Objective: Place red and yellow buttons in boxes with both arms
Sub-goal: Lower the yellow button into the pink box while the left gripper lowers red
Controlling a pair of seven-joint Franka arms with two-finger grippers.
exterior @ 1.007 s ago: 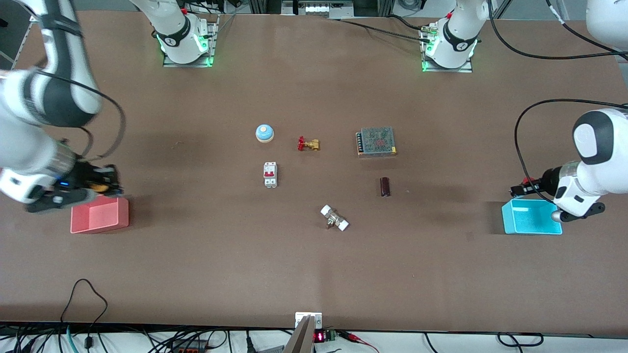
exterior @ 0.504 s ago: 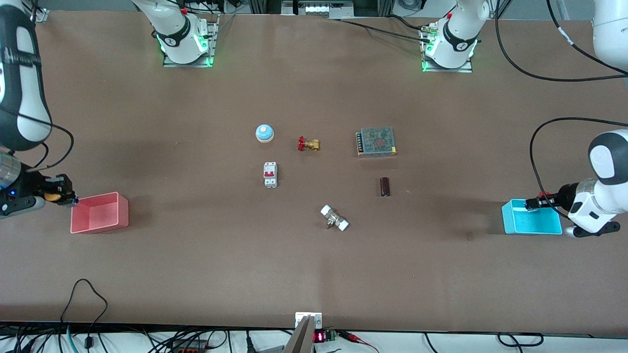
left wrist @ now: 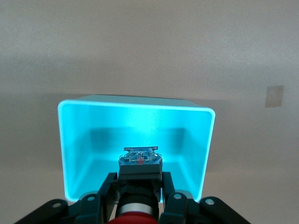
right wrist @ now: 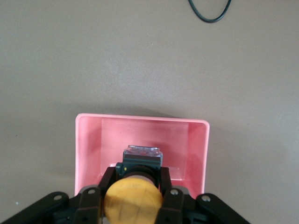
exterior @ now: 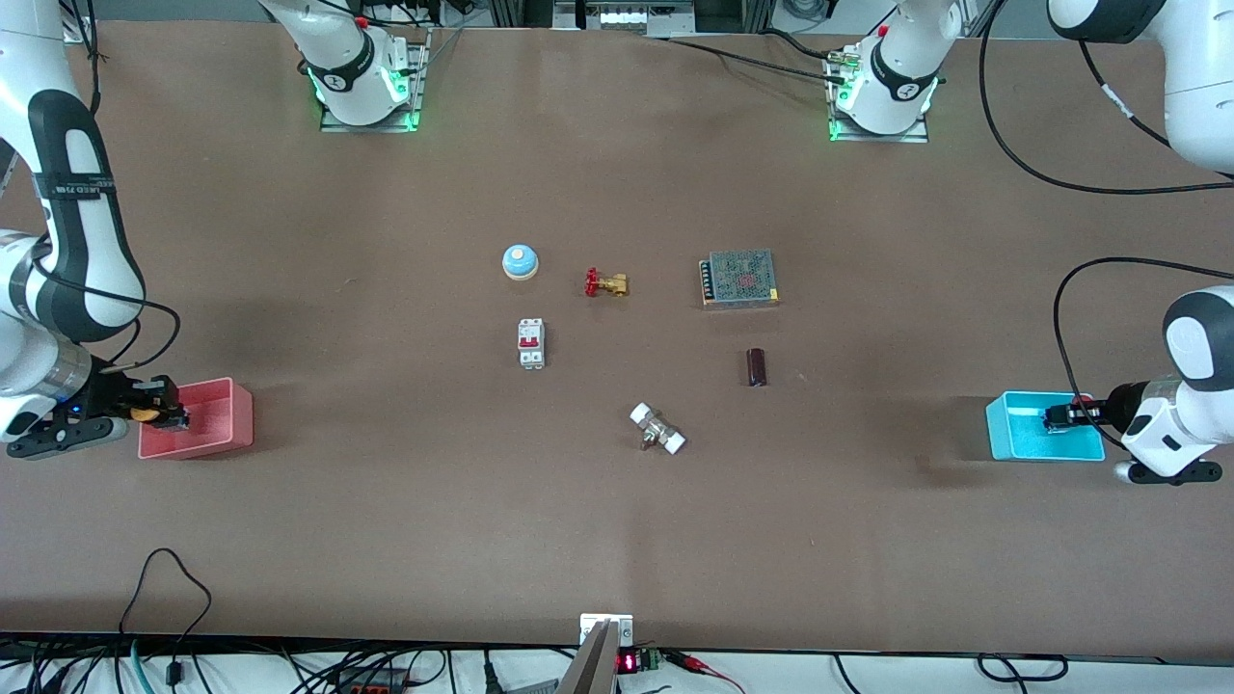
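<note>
My right gripper (exterior: 175, 414) is shut on the yellow button (exterior: 145, 413) and holds it over the end of the pink-red box (exterior: 207, 416). In the right wrist view the yellow cap (right wrist: 133, 201) sits between my fingers (right wrist: 169, 186), its body over the pink-red box (right wrist: 196, 140). My left gripper (exterior: 1056, 418) is shut on the red button (exterior: 1085, 401) and holds it over the cyan box (exterior: 1022, 429). In the left wrist view the red cap (left wrist: 135, 217) shows at the edge, its body over the cyan box (left wrist: 77, 140).
Mid-table lie a blue dome bell (exterior: 520, 261), a brass valve with red handle (exterior: 606, 283), a white circuit breaker (exterior: 531, 343), a mesh-topped power supply (exterior: 739, 278), a dark cylinder (exterior: 757, 366) and a white-ended fitting (exterior: 657, 429).
The right gripper swung out past the pink-red box and came back over its end with the yellow button. The left gripper moved from the cyan box's edge to over its inside, lower.
</note>
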